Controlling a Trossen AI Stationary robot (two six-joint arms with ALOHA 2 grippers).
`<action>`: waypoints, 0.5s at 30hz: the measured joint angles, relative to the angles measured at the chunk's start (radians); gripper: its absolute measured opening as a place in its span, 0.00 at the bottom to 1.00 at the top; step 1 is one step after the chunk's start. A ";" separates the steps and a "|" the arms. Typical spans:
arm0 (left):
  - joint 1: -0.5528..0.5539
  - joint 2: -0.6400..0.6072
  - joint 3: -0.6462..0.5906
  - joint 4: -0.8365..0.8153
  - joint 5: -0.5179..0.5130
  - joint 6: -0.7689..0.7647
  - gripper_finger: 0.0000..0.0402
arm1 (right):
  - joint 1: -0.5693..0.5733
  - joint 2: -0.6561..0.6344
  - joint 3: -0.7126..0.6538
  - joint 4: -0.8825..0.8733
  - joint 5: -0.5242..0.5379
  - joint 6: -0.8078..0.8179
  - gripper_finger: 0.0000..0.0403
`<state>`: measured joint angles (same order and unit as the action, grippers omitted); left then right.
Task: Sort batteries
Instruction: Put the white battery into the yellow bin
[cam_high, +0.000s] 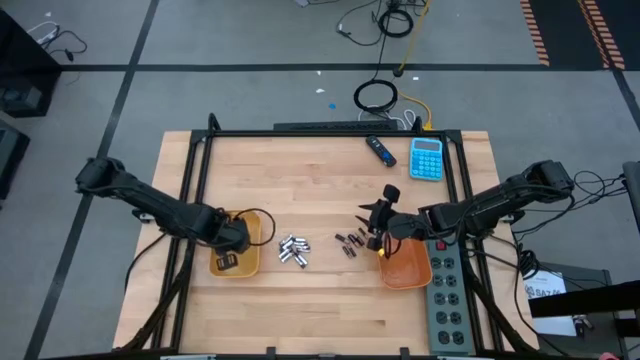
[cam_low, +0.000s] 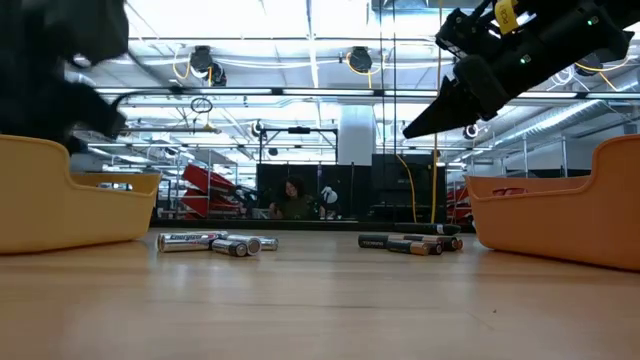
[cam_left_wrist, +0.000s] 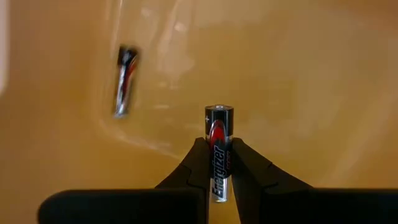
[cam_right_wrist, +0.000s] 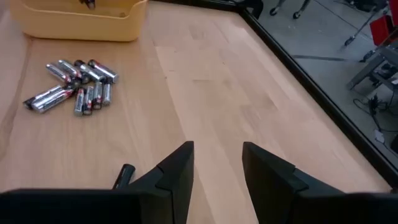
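My left gripper (cam_left_wrist: 219, 146) hovers inside the yellow tray (cam_high: 250, 232) at the table's left, shut on a black-and-silver battery (cam_left_wrist: 219, 123). Another battery (cam_left_wrist: 126, 81) lies on that tray's floor. A pile of silver batteries (cam_high: 292, 250) lies mid-table, with a smaller group of dark batteries (cam_high: 348, 243) to its right. My right gripper (cam_right_wrist: 217, 149) is open, raised above the table just right of the dark batteries, by the orange tray (cam_high: 405, 268). In the low view it (cam_low: 420, 128) hangs well above them (cam_low: 410, 243). My left gripper pinches the battery's lower half (cam_left_wrist: 219, 163) between its two fingers (cam_left_wrist: 194, 158). The fingers lie along the battery, whose capped end sticks out past the fingertips. It is lifted clear above the tray floor.
A blue calculator (cam_high: 427, 158) and a black remote control (cam_high: 380, 150) lie near the far edge. A grey power strip (cam_high: 446, 290) runs along the right edge beside the orange tray. A black frame rail (cam_high: 330, 131) borders the table. Bare wood lies toward the near edge.
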<state>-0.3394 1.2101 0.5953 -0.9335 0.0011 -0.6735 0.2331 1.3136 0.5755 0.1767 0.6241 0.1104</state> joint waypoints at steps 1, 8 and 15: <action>0.005 0.014 -0.015 0.014 0.000 0.006 0.11 | -0.006 0.000 0.000 -0.001 -0.001 -0.003 0.32; 0.013 0.107 -0.005 0.021 -0.006 0.034 0.41 | -0.033 0.000 0.000 -0.001 -0.005 -0.007 0.32; 0.012 0.114 0.184 -0.180 -0.060 0.053 0.48 | -0.050 0.000 0.000 -0.001 -0.051 -0.002 0.32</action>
<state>-0.3275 1.3243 0.7794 -1.1134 -0.0585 -0.6208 0.1833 1.3133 0.5755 0.1762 0.5729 0.1081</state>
